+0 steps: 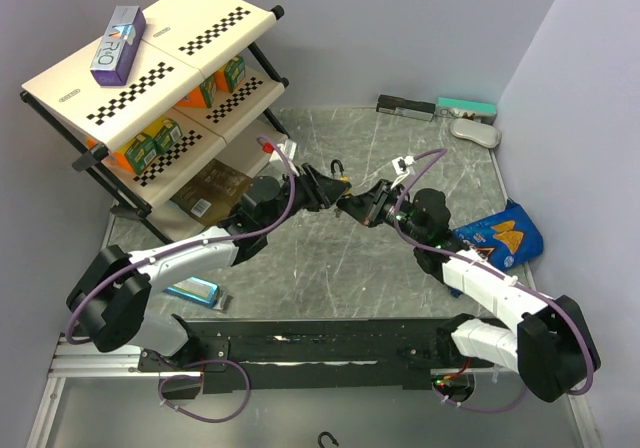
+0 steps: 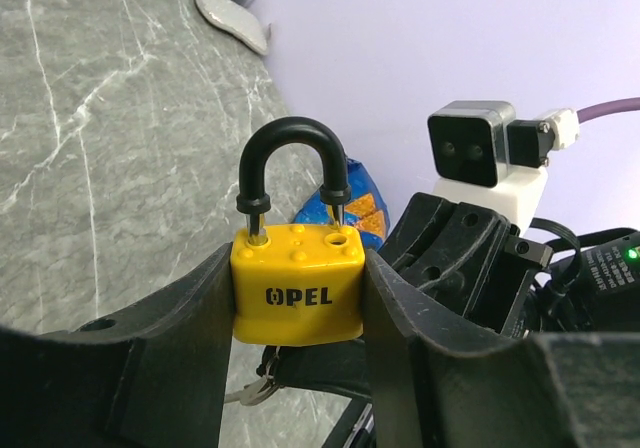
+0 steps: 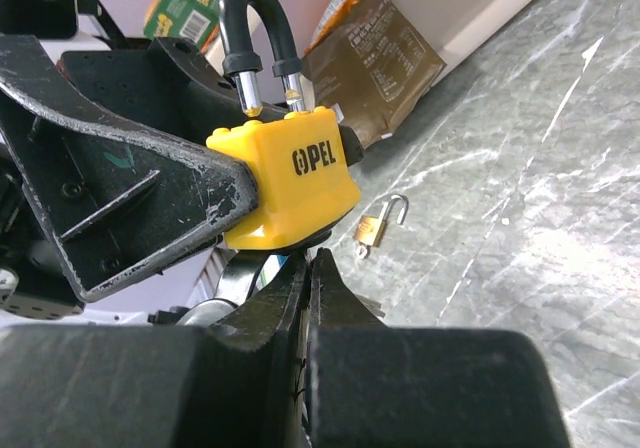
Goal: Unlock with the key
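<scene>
On the left stands a shelf with a purple box on top. In the middle, held up off the worktop, the left jaws pinch a yellow lock by its two sides. Its black loop points up. The right jaws are pressed together just under the lock. A bit of silver ring shows there, but the key itself is hidden. A small gold lock lies on the worktop with its loop open. On the right lies a blue bag.
</scene>
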You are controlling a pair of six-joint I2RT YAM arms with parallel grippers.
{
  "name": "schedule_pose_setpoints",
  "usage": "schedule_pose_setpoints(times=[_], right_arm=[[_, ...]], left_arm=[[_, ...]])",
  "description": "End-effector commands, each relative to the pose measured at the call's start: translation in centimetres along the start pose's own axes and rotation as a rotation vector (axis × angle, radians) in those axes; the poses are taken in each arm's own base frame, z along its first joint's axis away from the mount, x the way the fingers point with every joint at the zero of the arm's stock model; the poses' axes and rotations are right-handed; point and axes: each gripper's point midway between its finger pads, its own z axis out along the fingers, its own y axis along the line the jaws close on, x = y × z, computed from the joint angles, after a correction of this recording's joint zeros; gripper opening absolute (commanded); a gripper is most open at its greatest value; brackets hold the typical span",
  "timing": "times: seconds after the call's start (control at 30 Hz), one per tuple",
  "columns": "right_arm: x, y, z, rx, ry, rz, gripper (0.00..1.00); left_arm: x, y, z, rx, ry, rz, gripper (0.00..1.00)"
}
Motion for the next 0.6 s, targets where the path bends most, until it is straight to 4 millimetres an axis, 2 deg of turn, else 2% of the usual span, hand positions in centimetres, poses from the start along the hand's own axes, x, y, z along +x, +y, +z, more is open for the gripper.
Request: schedule_pose_setpoints(times=[0.0,0.03,0.07,0.1,0.17,0.23,0.3,0.4,0.47,0.57], right_arm=[[-8.1,1.6,-0.4,0.003,-0.291,-0.135,0.00],[-7.9,1.6,-0.5,0.006,-0.281,-0.146,0.00],[-7.3,0.9,-0.6,0.031,-0.258,-0.156,0.03],[-6.9,0.6,-0.6,0.038,-0.243,-0.161,0.11],[-5.4,-0.4,-0.7,0.069,-0.185,-0.170,0.18],[-4.1,-1.2,-0.8,0.096,-0.140,-0.168,0.28],[-2.4,-2.9,-1.1,0.159,-0.084,-0.158,0.39],[-0.6,-4.4,-1.9,0.198,-0.037,-0.143,0.51],[0.2,-4.8,-2.5,0.213,-0.020,-0.146,0.54],[0.6,-5.0,-3.2,0.223,-0.013,-0.158,0.58]], left_arm=[[5.0,-3.7,-1.7,0.106,0.234,0.025,0.01],[4.9,-3.1,-1.4,0.075,0.236,0.054,0.01],[5.5,-0.9,-1.3,-0.033,0.257,0.067,0.01],[4.6,-0.8,-0.8,-0.052,0.241,0.080,0.01],[4.4,0.5,-0.6,-0.097,0.252,0.103,0.01],[3.3,1.1,-0.3,-0.115,0.236,0.097,0.01],[2.0,2.4,-0.1,-0.134,0.226,0.065,0.01],[0.7,5.0,0.2,-0.200,0.214,0.065,0.01],[-0.3,6.6,0.5,-0.238,0.199,0.085,0.01],[-0.9,7.4,0.6,-0.254,0.194,0.105,0.01]])
